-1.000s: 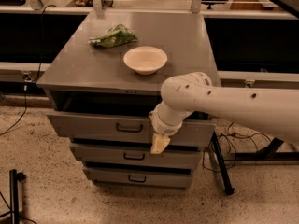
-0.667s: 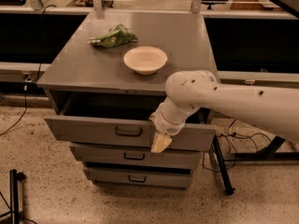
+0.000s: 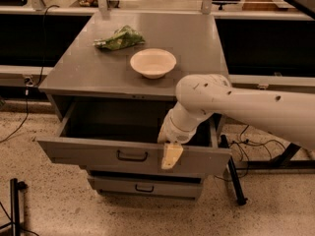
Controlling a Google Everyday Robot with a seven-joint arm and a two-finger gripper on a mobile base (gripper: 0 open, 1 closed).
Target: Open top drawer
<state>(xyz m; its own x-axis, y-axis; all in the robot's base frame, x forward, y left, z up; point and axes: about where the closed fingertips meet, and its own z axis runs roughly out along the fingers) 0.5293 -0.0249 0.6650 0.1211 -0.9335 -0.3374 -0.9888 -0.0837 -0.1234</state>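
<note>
The top drawer of the grey metal cabinet stands pulled well out toward the camera, its dark inside showing. Its small black bar handle sits at the middle of the front. My gripper, at the end of the white arm that reaches in from the right, hangs over the top edge of the drawer front, just right of the handle. Its cream tip lies against the outside of the front panel.
A white bowl and a green bag lie on the cabinet top. A lower drawer is shut beneath. A black stand is at the lower left. A black table leg and cables are at the right.
The top drawer has slid further out toward the camera. The gripper has moved forward along with its front edge.
</note>
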